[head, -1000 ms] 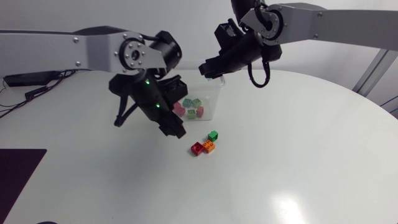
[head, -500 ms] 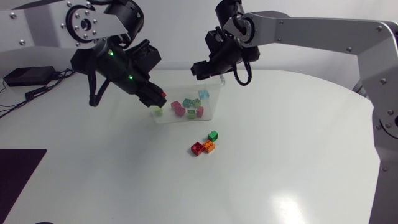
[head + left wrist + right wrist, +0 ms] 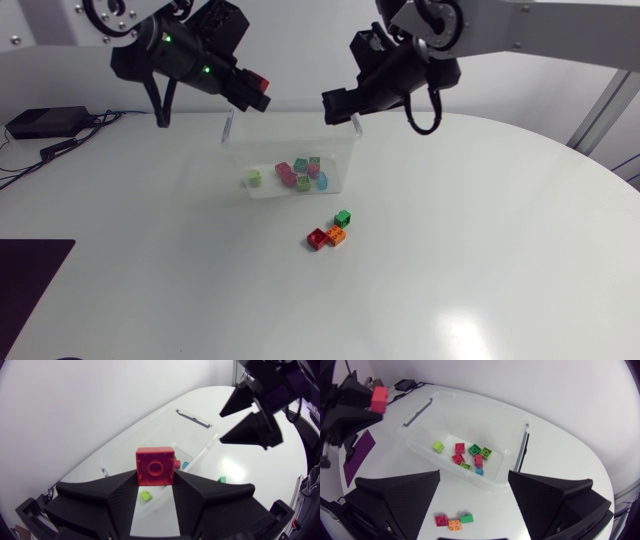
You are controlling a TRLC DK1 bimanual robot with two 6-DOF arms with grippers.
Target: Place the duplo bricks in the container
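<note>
Left gripper (image 3: 255,95): raised over the table at 10 o'clock from the container (image 3: 240,150), near its far left corner; fingers clenched from two sides on the held red brick (image 3: 262,84). In the left wrist view this brick sits right at the fingertips, a face with one round ring turned to the camera, and the container's open top lies ahead of it. Right gripper (image 3: 338,106): raised at 1 o'clock from the container, near its far right corner; fingers released and spread wide, gripping nothing. In the right wrist view they frame the container from above. Container: clear plastic, rectangular, open-topped, with a grey clip handle at each short end, standing on the white table (image 3: 480,260) toward its 12 o'clock side. Contents: one lime brick (image 3: 254,178) alone toward the 9 o'clock end; a cluster of bricks (image 3: 303,173) in red, green and one blue, bunched toward the 3 o'clock end, several touching. Outside the container, near it at 5 o'clock, on the bare table: loose red brick (image 3: 317,238) touching the orange brick (image 3: 336,235) at its 3 o'clock side; dark green brick (image 3: 343,217) just beside the orange one at 1 o'clock. Both grippers stand well apart from these three.
</note>
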